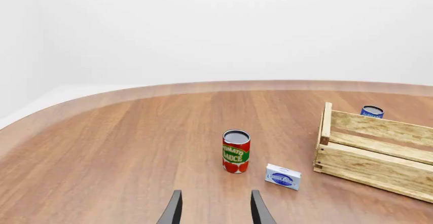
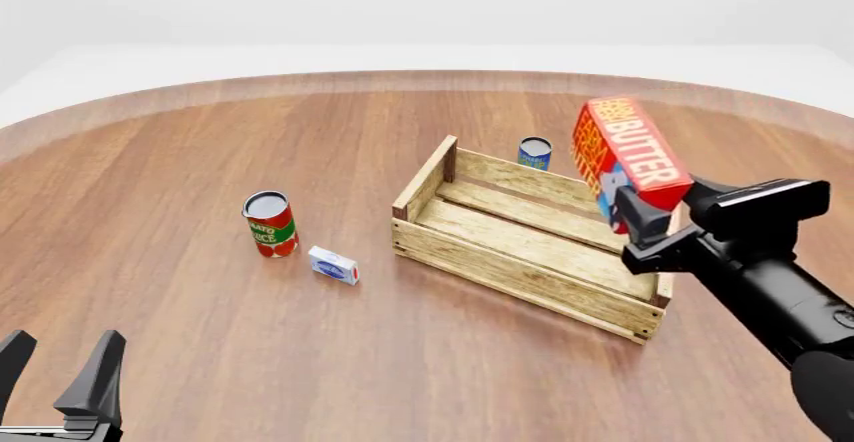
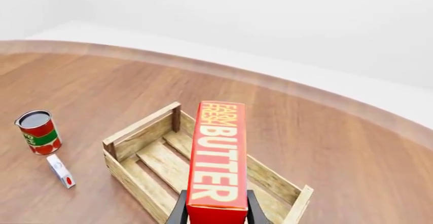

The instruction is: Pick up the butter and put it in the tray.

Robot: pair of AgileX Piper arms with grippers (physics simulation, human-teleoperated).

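Observation:
My right gripper (image 2: 630, 214) is shut on the butter (image 2: 627, 154), a red carton lettered "BUTTER". It holds the carton tilted in the air above the right end of the tray (image 2: 441, 242), a light wooden slatted crate. In the right wrist view the butter (image 3: 218, 158) stands between the fingers with the tray (image 3: 139, 130) below and beyond it. My left gripper (image 2: 59, 370) is open and empty near the table's front left edge. Its fingertips (image 1: 174, 206) show in the left wrist view, with the tray (image 1: 365, 158) far off to one side.
A tomato sauce can (image 2: 271, 224) stands left of the tray, with a small white-and-blue box (image 2: 334, 264) lying beside it. A small blue can (image 2: 535, 152) stands behind the tray's far side. The wooden table (image 2: 200, 142) curves away at the back.

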